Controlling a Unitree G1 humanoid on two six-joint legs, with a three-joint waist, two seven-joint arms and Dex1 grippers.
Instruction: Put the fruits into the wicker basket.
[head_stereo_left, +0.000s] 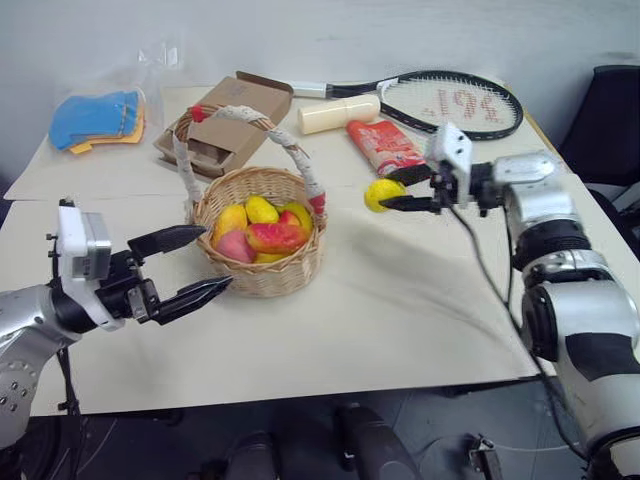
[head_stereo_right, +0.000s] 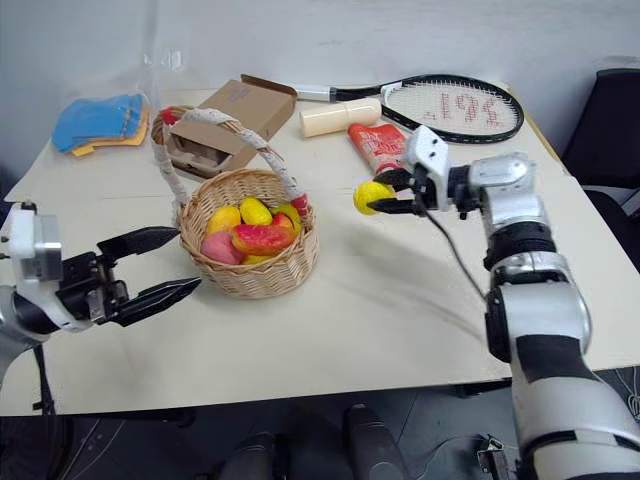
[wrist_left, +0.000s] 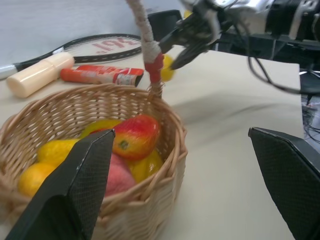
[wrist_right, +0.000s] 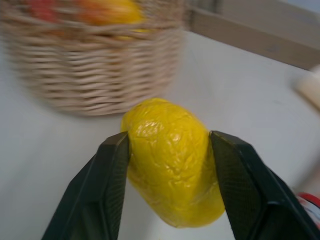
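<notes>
Right wrist view: right gripper (wrist_right: 167, 187) clenches lemon (wrist_right: 172, 167); left wrist view: left gripper (head_stereo_left: 195, 265) jaws released.

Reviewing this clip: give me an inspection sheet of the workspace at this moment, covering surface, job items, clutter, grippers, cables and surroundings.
Surface: pale table, bare in front.
Job's things: wicker basket upright, several fruits inside; yellow lemon held above the table, to the basket's right.
Clutter: cardboard box, cream cylinder, red foil packet, tennis racket, blue and orange cloths, all behind the basket.
Grippers: left gripper open, beside the basket, holding nothing; right gripper shut on the lemon.
Cables: black cable hanging from the right wrist.
Surroundings: pale wall behind; dark chair at right.
</notes>
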